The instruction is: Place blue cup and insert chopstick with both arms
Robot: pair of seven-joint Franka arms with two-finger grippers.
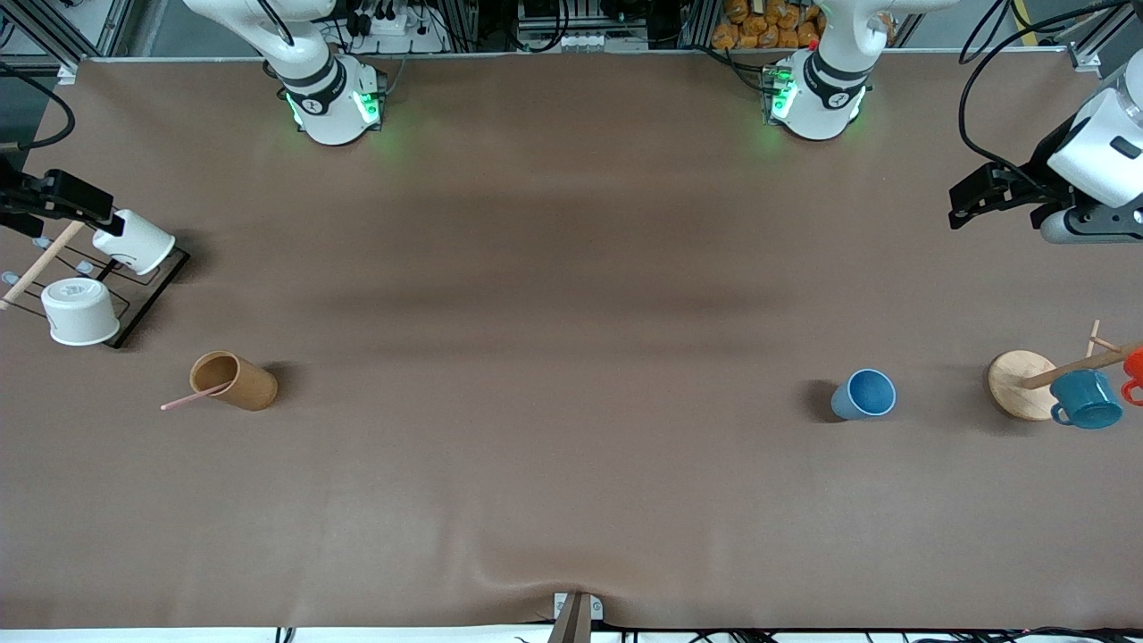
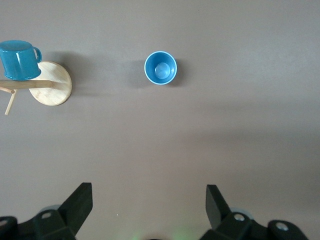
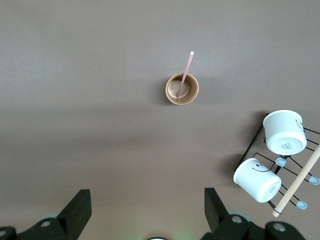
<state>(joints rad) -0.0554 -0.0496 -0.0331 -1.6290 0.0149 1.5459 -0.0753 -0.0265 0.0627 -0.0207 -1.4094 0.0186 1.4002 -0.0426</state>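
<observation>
The blue cup [image 1: 864, 395] [image 2: 160, 68] stands upright on the brown table toward the left arm's end, with nothing in it. The pale-pink chopstick [image 1: 192, 396] [image 3: 185, 75] leans inside a brown tube [image 1: 237, 379] [image 3: 182, 89] toward the right arm's end, its upper end sticking out over the rim. My left gripper [image 1: 969, 201] [image 2: 149, 192] hangs open high over bare table at the left arm's end, apart from the cup. My right gripper [image 1: 76, 201] [image 3: 147, 197] hangs open high over the right arm's end, by the cup rack, holding nothing.
A black wire rack [image 1: 147, 304] with two white cups [image 1: 80, 310] [image 3: 285, 131] sits at the right arm's end. A wooden mug tree on a round base [image 1: 1018, 379] [image 2: 52, 90] carries a teal mug [image 1: 1085, 399] [image 2: 19, 60] and a red-orange one [image 1: 1134, 364] at the left arm's end.
</observation>
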